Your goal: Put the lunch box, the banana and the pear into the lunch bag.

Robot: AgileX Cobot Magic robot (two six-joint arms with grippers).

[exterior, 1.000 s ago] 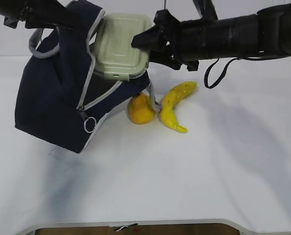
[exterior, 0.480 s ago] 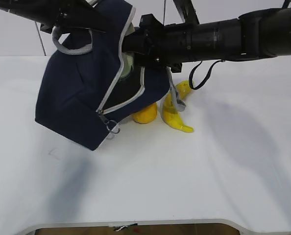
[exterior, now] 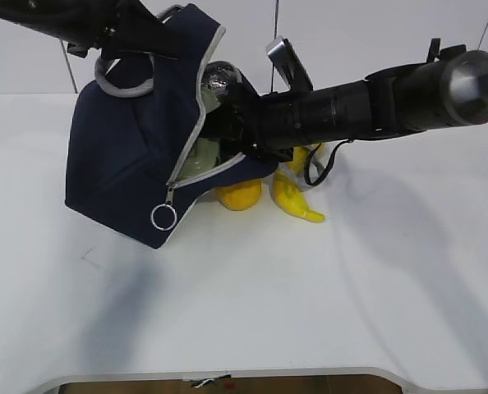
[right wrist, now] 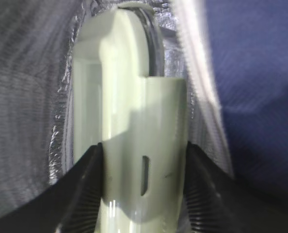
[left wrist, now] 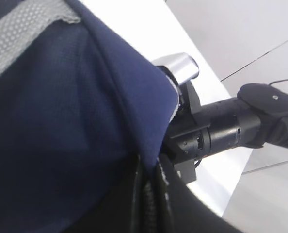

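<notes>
Gripping lunch box [right wrist: 134,145] inside lunch bag [exterior: 129,164] | right hand [right wrist: 141,194]

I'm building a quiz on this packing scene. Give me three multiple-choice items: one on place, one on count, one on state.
1. Where is the lunch box?
A. on the table
B. inside the lunch bag's opening
C. under the banana

2. How many yellow fruits lie on the table?
A. one
B. two
C. three

3. The right gripper is:
A. shut on the lunch box
B. open and empty
C. holding the pear

Key: B, silvery lining surrounds the box; B, pear and banana sit beside the bag; A, both fingers press its sides.
</notes>
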